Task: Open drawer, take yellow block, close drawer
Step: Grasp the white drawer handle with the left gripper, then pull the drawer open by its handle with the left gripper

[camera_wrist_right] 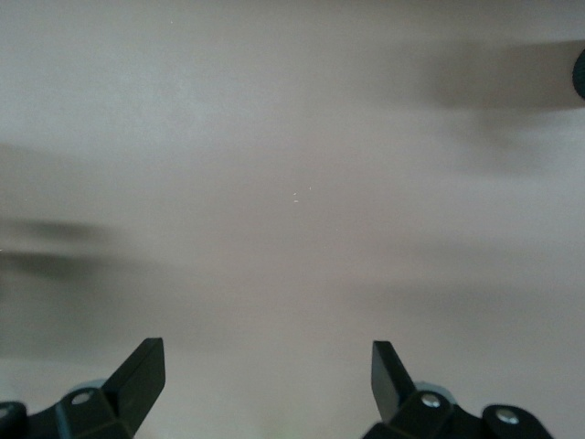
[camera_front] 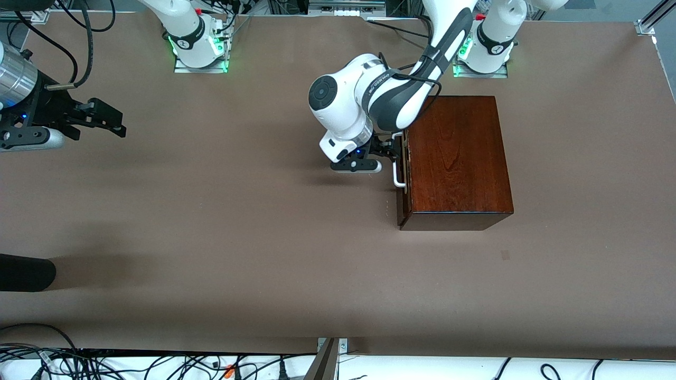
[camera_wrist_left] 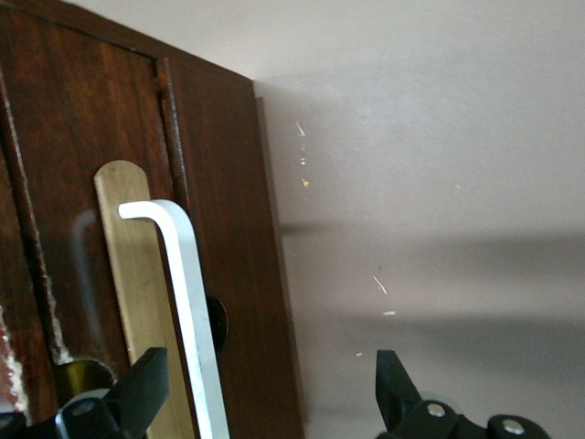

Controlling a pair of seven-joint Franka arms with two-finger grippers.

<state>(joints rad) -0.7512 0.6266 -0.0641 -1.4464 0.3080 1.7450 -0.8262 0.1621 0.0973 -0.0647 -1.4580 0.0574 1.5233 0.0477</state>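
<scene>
The drawer (camera_front: pixel 402 174) sat shut in the wooden box (camera_front: pixel 457 158), so its inside was hidden and no yellow block showed in any view. In the front view the left fingers covered part of the white handle and the left arm's wrist covered most of the left hand (camera_front: pixel 390 150). The left wrist view cut off the handle's (camera_wrist_left: pixel 187 311) lower end and showed only the fingertips (camera_wrist_left: pixel 146 384). The right hand (camera_front: pixel 108 120) hung over the tabletop's (camera_front: pixel 237 237) edge at the right arm's end, its arm cropped. A dark object (camera_front: pixel 26 272) at that same edge was cut off and could not be identified.
</scene>
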